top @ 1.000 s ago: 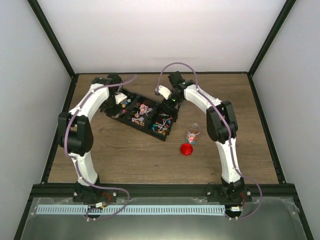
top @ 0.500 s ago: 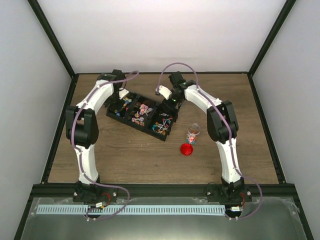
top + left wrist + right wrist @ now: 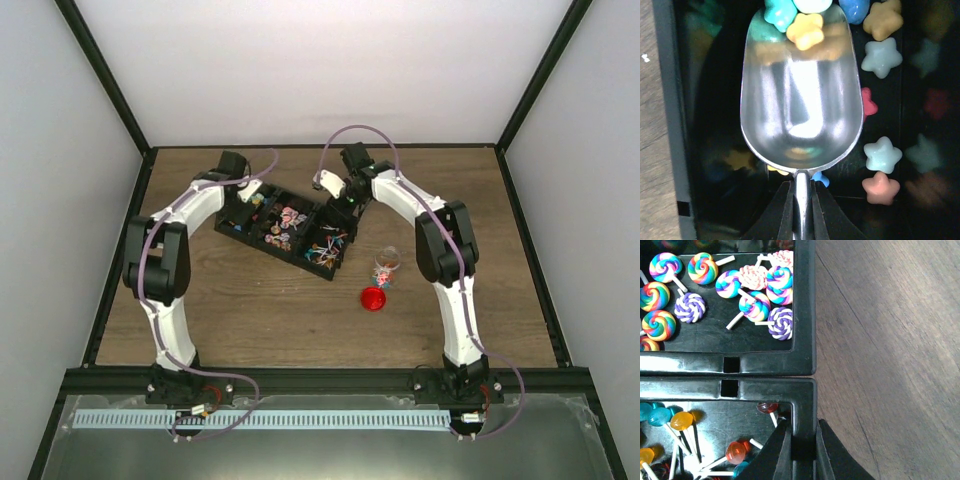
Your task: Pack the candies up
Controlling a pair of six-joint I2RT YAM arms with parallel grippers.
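Note:
A black three-compartment tray (image 3: 268,249) holds the candies (image 3: 288,220). In the left wrist view my left gripper (image 3: 801,189) is shut on the handle of a silvery metal scoop (image 3: 800,110). The scoop lies in the tray's left compartment with a yellow star candy (image 3: 808,30) and a teal one (image 3: 780,12) at its tip, and more star candies (image 3: 882,57) beside it. My right gripper (image 3: 802,429) is shut on the tray wall (image 3: 805,315), next to swirl lollipops (image 3: 755,305) and ball lollipops (image 3: 682,421). Both grippers, left (image 3: 249,196) and right (image 3: 338,203), are at the tray's far side.
A small clear jar (image 3: 387,266) with a few candies inside stands upright on the wooden table right of the tray. The round red lid (image 3: 373,298) lies just in front of it. Dark frame rails (image 3: 520,255) border the table.
My left arm has swung right and carried the scoop further over the tray's left compartment. The tray has stayed in place. The right arm has barely moved.

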